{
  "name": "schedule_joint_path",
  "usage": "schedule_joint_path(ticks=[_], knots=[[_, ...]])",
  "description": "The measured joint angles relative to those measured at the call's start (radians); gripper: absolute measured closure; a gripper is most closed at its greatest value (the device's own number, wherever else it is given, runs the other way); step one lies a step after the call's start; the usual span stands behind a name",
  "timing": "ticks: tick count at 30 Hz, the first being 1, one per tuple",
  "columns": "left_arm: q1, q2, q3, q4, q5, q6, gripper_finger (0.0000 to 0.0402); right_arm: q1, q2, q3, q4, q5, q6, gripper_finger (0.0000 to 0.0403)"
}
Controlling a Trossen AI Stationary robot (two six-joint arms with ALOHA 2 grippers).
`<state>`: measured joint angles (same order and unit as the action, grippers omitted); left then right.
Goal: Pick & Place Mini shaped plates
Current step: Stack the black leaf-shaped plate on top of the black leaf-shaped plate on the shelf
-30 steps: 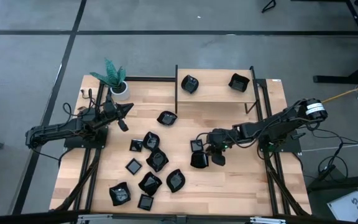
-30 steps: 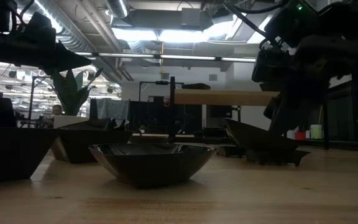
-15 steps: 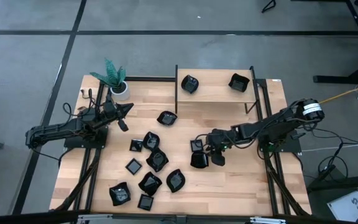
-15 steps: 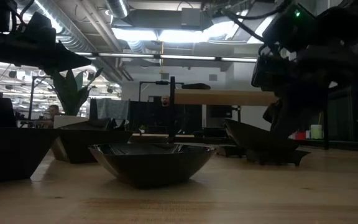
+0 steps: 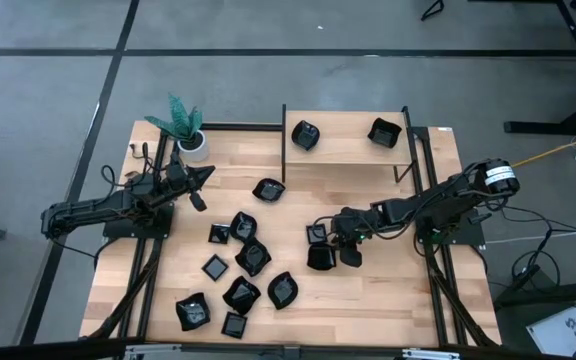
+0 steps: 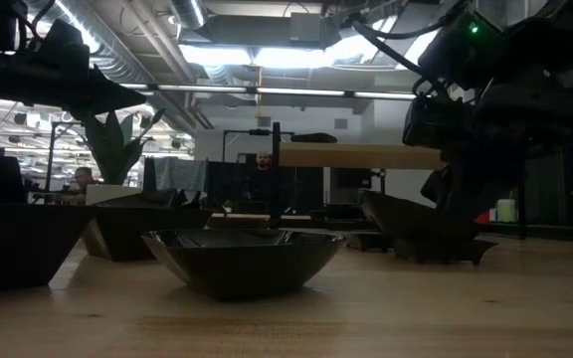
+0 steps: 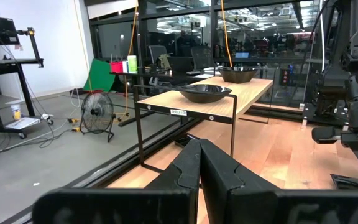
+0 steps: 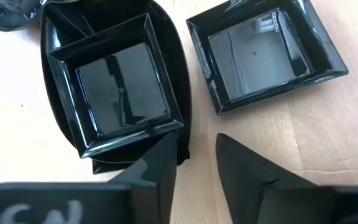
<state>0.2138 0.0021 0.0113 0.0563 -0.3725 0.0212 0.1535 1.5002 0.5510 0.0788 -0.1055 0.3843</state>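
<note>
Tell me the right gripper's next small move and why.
Probably ease the right gripper forward so its open fingers straddle the near rim of the square plate, then close. That plate sits nested in a larger dish, and one finger already overlaps its edge.

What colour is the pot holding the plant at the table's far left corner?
White; the pot shows best in the high view, under green leaves.
</note>
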Motion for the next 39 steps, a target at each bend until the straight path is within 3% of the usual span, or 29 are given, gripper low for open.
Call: schedule_joint_path(ticks=[10,27,39], knots=[[0.0,0.0,0.0,0.0,0.0,0.0,0.0398,0.0,0.0,0.0,0.014,-0.002,-0.009,0.0396],[0.0,0.0,0.0,0.0,0.0,0.0,0.0398,0.0,-0.004,0.0,0.094,-0.002,-0.027,0.0399],[0.0,0.0,0.0,0.0,0.0,0.0,0.0398,0.0,-0.004,0.0,0.126,0.056,-0.037,0.0399]])
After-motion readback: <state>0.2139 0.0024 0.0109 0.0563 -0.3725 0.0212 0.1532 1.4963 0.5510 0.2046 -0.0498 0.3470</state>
